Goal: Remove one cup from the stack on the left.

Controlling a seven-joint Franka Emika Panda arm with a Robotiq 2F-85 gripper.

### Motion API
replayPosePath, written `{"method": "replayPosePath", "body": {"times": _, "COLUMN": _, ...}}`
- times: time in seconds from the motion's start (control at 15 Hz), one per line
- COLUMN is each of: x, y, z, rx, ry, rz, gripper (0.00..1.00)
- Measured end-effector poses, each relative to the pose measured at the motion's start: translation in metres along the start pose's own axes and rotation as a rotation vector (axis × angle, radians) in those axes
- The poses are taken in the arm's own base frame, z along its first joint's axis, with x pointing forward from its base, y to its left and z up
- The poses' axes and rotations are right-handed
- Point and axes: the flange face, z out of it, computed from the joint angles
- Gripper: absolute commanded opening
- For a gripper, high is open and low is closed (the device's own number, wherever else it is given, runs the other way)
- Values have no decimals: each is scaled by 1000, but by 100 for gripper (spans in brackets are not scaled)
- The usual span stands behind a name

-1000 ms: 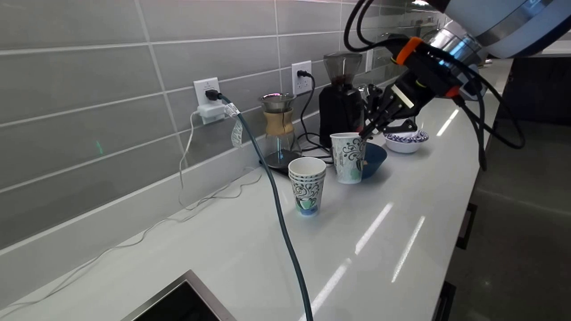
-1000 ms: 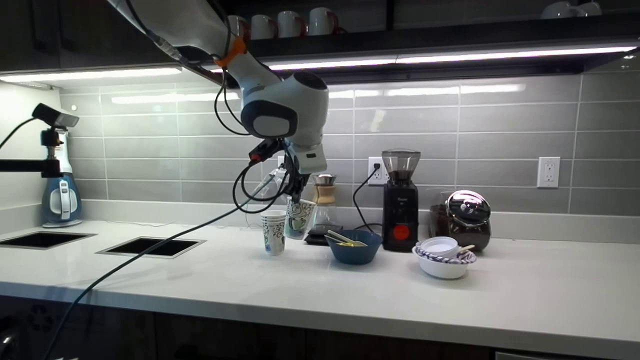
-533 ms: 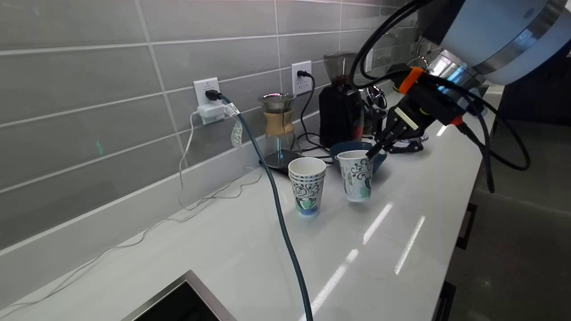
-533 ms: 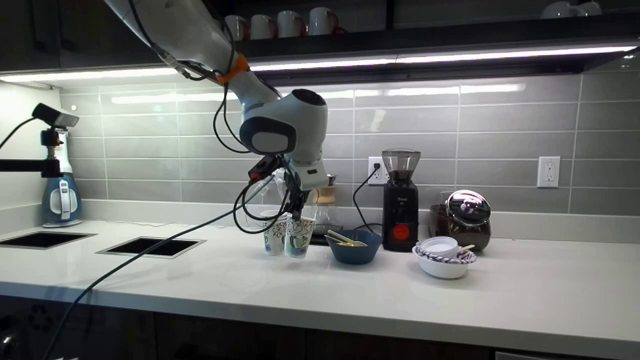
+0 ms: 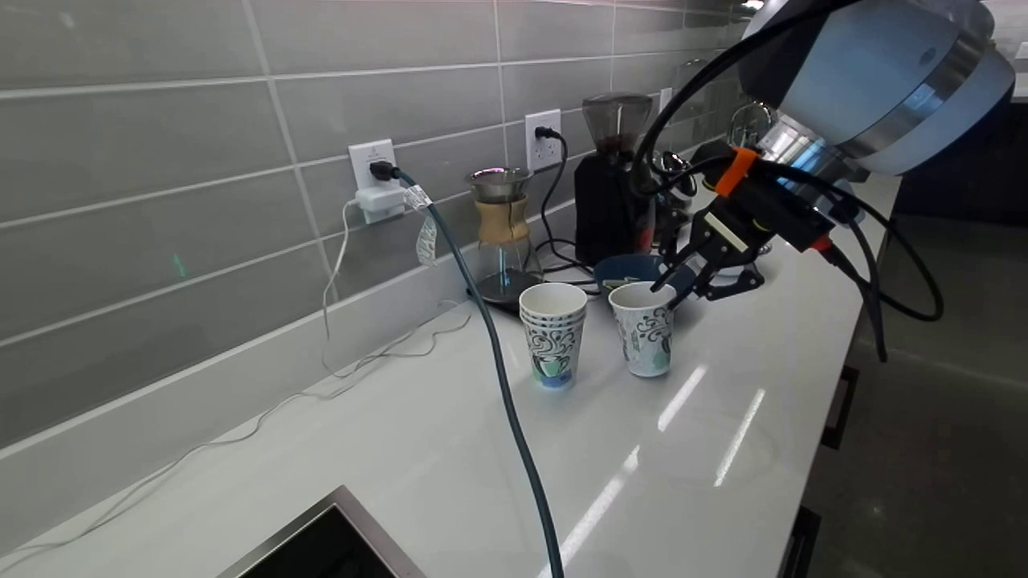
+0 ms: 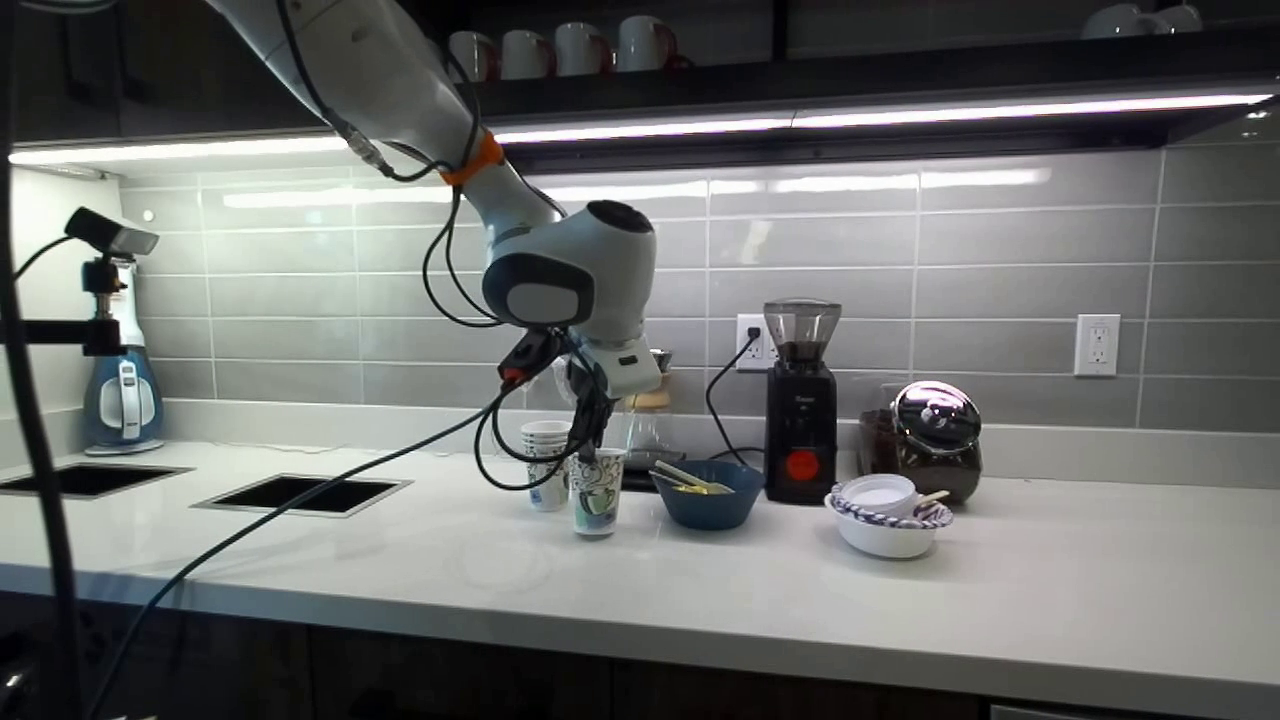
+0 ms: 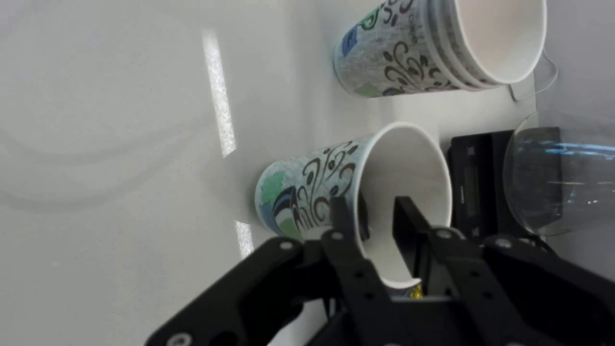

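Note:
A single white paper cup [image 5: 646, 347] with dark print stands upright on the counter, apart from the stack. It also shows in an exterior view [image 6: 597, 503] and in the wrist view [image 7: 307, 192]. The stack [image 5: 554, 347] of nested cups stands beside it; it also shows in an exterior view [image 6: 548, 492] and in the wrist view [image 7: 403, 53]. My gripper [image 5: 666, 292] is at the single cup's rim. In the wrist view the gripper [image 7: 370, 211] has one finger outside the wall and one inside, with a gap between the inner finger and the wall.
A blue bowl [image 6: 710, 507] with utensils stands close to the single cup. A glass coffee maker [image 5: 503, 221] on a black scale and a black grinder [image 6: 802, 440] stand at the wall. White bowls [image 6: 885, 540] lie further along. A thick cable [image 5: 514, 417] crosses before the stack.
The single cup has come down from the air to the counter beside the stack and now stands upright. My gripper has lowered with it and its fingers have spread apart at the rim.

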Motion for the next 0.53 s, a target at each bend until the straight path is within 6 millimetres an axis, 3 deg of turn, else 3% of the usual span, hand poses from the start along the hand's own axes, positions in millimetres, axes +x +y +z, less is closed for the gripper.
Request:
{"method": "replayPosePath", "body": {"times": 0.33, "x": -36, "y": -17, "z": -18, "rx": -44, "ry": -25, "rz": -24, "gripper": 98}}
{"method": "replayPosePath", "body": {"times": 0.53, "x": -55, "y": -26, "z": -40, "rx": -89, "ry": 44, "rz": 0, "gripper": 100}}
